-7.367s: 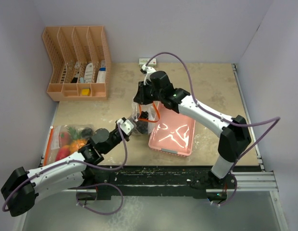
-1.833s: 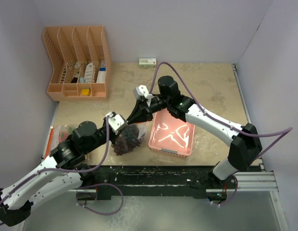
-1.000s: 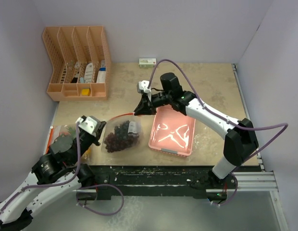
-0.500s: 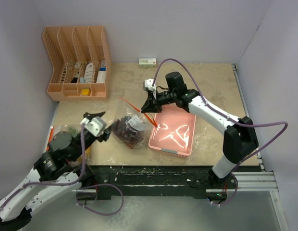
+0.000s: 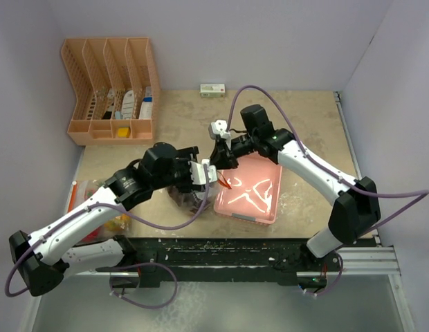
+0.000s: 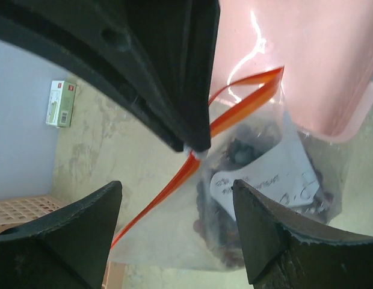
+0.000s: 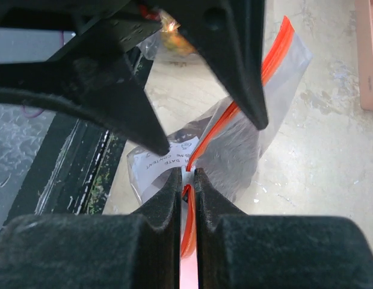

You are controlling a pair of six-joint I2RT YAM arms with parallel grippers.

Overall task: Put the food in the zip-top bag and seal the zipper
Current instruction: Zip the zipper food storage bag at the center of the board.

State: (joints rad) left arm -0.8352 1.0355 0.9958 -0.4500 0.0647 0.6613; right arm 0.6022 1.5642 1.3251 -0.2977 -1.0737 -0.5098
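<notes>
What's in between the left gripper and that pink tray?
The clear zip-top bag of dark grapes, its orange zipper pinched by the right gripper. The left wrist view shows it ahead of the open left gripper, the tray behind.

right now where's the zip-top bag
In the top view the zip-top bag is mid-table, just left of the pink tray, beneath the open left gripper. The right gripper pinches its orange zipper.

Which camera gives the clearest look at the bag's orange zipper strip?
Left wrist: the zipper strip runs across the frame nearly whole, its lips parted toward the pink tray. Right wrist shows it pinched in the right gripper, partly behind the left gripper's fingers. Top external shows only a short orange piece.
</notes>
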